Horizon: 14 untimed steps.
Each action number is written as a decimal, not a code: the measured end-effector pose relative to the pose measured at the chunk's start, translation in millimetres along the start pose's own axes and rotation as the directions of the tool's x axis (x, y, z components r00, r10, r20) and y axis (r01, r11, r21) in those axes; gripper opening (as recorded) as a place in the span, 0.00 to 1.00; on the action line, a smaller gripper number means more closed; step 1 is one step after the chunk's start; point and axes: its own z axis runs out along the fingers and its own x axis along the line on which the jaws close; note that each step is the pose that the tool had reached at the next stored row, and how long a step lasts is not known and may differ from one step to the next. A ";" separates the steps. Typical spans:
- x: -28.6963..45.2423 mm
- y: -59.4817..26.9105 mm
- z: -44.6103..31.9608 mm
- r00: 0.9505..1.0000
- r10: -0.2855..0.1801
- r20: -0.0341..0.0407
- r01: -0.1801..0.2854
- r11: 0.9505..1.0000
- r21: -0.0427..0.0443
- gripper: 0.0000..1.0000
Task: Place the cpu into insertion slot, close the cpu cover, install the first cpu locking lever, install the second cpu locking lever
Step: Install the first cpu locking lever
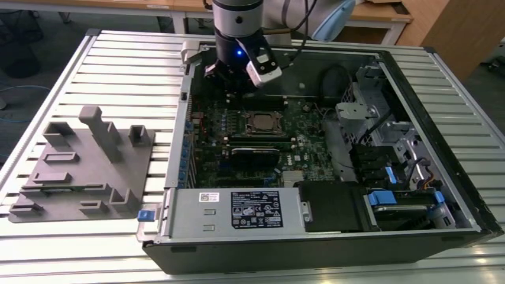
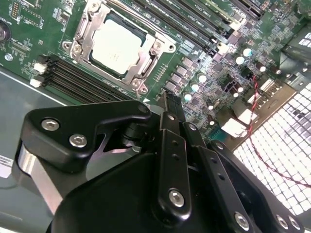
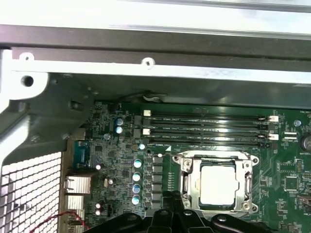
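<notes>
Inside the open computer case [image 1: 332, 234], low over the green motherboard [image 1: 304, 127]: the pincer [image 1: 234, 87]. Closed, to judge from the second wrist view, with the black fingers [image 2: 170, 145] pressed together and nothing held between them.

Already seated in the insertion slot [image 3: 194, 170]: the cpu [image 3: 218, 184], dull silver top facing up. Lying flat around it, the cpu cover [image 3: 248, 187], with the chip visible through its square window.

Apart from the pincer, not touching. In both wrist views, cpu [image 2: 116, 44] just beside the fingertips, on the board below them, with the metal socket edge in between. In the second wrist view, also a group of long black memory slots [image 2: 73, 80] between chip and pincer [image 2: 167, 102]. In the exterior view, cpu [image 1: 259, 123] near the pincer, on the side closer to the camera.

Under the case, a slatted metal worktop [image 1: 118, 53]. On it, at the exterior view's left of the case, a grey holder tray [image 1: 87, 160].
</notes>
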 end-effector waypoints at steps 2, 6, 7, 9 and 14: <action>1.2 0.1 0.0 1.000 0.000 0.001 0.000 1.000 0.000 0.11; 1.8 0.1 -0.1 1.000 0.000 0.001 0.000 1.000 0.000 0.11; 2.5 0.0 -0.1 1.000 0.000 0.001 0.000 1.000 0.000 0.11; 4.5 0.1 -0.2 1.000 0.000 0.003 0.000 1.000 0.000 0.11; 8.9 0.3 -0.3 1.000 0.000 0.005 0.000 1.000 0.000 0.11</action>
